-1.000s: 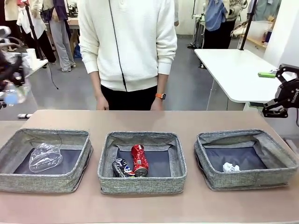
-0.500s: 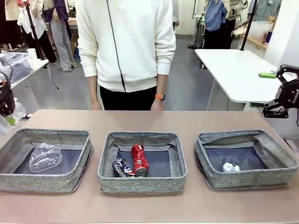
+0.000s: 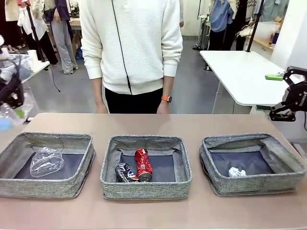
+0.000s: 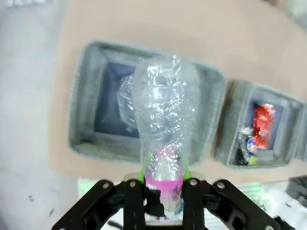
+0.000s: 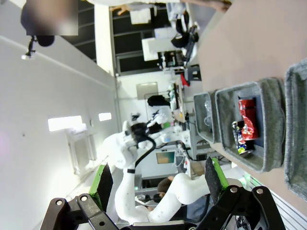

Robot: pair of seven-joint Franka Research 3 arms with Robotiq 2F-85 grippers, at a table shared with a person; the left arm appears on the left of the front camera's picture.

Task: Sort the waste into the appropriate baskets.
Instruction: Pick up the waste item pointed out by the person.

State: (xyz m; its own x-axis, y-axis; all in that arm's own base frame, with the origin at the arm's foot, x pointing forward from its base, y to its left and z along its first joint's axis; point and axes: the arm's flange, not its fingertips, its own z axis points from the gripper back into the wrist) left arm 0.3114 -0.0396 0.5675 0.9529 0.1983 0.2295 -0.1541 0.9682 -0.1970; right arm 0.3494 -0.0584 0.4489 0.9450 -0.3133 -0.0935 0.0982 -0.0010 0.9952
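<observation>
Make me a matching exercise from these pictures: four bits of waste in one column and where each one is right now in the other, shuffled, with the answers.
Things:
1. red can
2. paper ball
3. flattened clear bottle
4. bottle with pink label

Places:
A. right basket
B. held in the left gripper
C. middle basket
D. left basket

Pairs: 1-C, 2-A, 3-D, 4-B

Grey floor; white side table right.
</observation>
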